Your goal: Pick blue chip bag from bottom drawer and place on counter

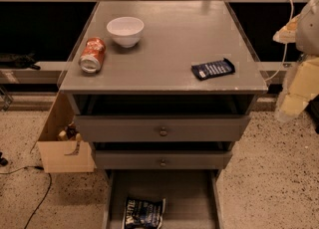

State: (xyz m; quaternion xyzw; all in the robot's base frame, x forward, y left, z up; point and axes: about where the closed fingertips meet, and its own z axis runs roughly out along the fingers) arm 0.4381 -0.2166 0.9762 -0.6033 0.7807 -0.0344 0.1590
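the blue chip bag [143, 213] lies crumpled, glossy dark navy with big white lettering, on the floor of the open bottom drawer [199, 198] at 6 o'clock. the counter [174, 49] sits toward 12. the gripper [295, 96] hangs at 3 o'clock, off the counter's edge; it is spread open.

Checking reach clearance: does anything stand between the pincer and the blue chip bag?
Nothing visible: the blue chip bag lies uncovered in the open bottom drawer; the pincer hangs right of the counter.
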